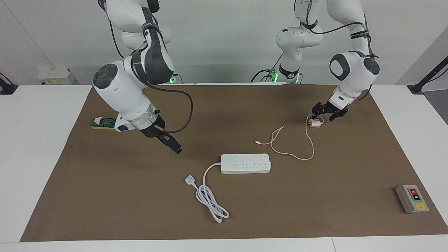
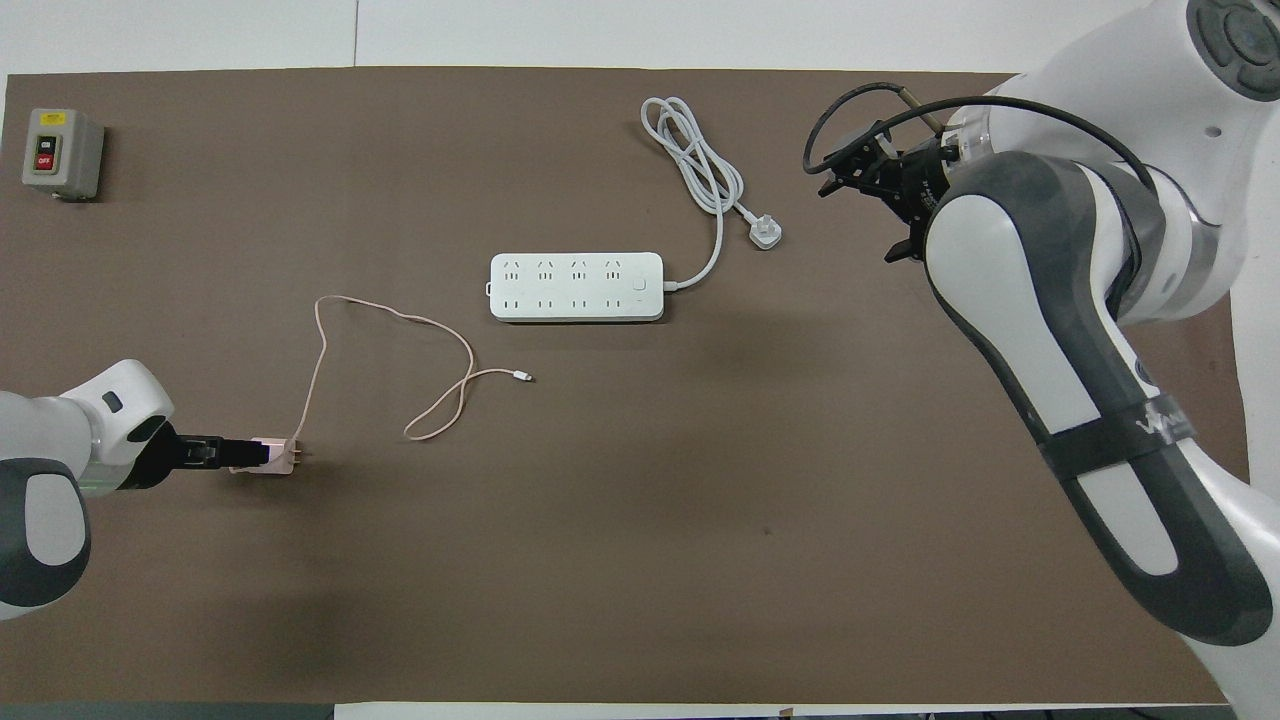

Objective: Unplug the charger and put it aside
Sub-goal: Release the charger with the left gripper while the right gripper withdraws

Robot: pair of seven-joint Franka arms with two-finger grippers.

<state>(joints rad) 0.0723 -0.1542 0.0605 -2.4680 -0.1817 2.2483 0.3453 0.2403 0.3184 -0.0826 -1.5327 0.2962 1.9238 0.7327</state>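
From the facing view I see the left gripper (image 1: 328, 113) spread open just above the charger (image 1: 315, 123), a small pink cube lying unplugged on the brown mat (image 1: 350, 196) toward the left arm's end (overhead, the fingers hide half of it). The right gripper (image 1: 174, 146) hangs open, waiting.

Two high opposed views, shared table (image 1: 52, 147)
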